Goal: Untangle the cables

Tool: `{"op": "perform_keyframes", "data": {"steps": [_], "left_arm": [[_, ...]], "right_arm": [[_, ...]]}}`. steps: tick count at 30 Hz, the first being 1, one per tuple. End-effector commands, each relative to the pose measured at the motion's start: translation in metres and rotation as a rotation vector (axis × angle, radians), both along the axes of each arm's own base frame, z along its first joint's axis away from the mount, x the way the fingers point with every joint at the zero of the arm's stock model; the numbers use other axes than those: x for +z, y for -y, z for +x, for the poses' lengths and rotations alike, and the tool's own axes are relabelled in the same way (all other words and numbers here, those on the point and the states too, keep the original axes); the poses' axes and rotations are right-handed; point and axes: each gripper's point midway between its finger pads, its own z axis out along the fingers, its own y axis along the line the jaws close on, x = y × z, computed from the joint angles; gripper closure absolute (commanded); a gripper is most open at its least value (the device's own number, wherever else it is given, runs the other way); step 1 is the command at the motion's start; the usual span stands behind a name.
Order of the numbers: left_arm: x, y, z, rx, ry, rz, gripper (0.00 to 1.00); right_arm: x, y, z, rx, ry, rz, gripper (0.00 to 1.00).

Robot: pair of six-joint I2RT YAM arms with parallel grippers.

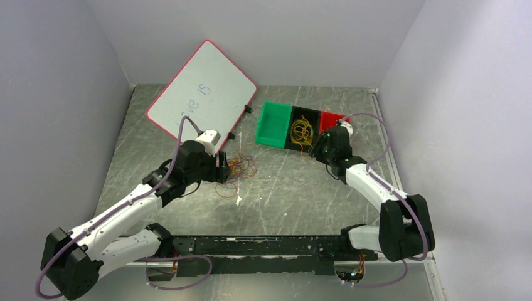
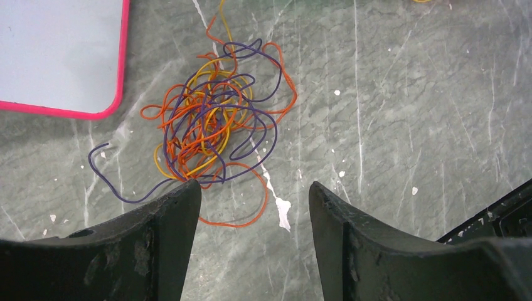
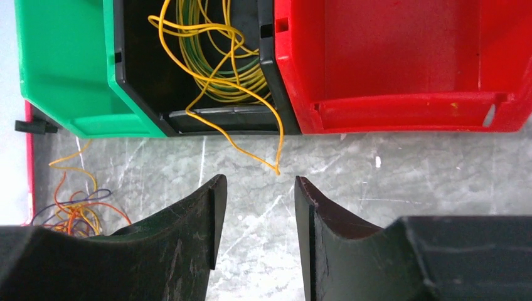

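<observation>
A tangled bunch of thin orange, yellow and purple cables (image 2: 213, 125) lies on the grey table, also in the top view (image 1: 237, 169) and at the far left of the right wrist view (image 3: 78, 210). My left gripper (image 2: 254, 188) is open and empty just short of the bunch, its left finger (image 2: 182, 207) over the bunch's near edge. A bundle of yellow cable (image 3: 219, 63) sits in the black bin (image 3: 135, 75), one end trailing onto the table. My right gripper (image 3: 258, 182) is open and empty in front of that bin, close to the trailing end.
A green bin (image 1: 273, 123), the black bin (image 1: 302, 132) and an empty red bin (image 3: 401, 56) stand in a row at the back right. A pink-edged whiteboard (image 1: 201, 91) leans at the back left. A white smear (image 2: 282, 210) marks the table near the bunch.
</observation>
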Motion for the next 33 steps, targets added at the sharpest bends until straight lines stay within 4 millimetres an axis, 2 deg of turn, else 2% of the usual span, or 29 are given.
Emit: {"op": "perform_keyframes", "data": {"steps": [1,13,22,28,33], "left_arm": [[0.012,0.005,-0.001,0.0,0.012,-0.055,0.32],[0.011,0.001,-0.002,0.01,0.012,-0.052,0.32],[0.008,0.001,-0.003,0.009,0.006,-0.052,0.32],[0.008,0.0,-0.001,0.021,0.012,-0.049,0.32],[0.007,0.002,-0.002,0.013,0.007,-0.055,0.32]], "right_arm": [[-0.002,-0.005,0.011,-0.014,0.042,0.041,0.54],[-0.024,-0.005,0.012,-0.01,-0.019,0.017,0.6],[-0.028,-0.003,0.015,-0.006,-0.017,-0.004,0.76],[-0.016,-0.001,0.023,0.009,0.016,-0.036,0.87],[0.01,-0.006,0.034,0.047,0.081,-0.045,0.92]]}}
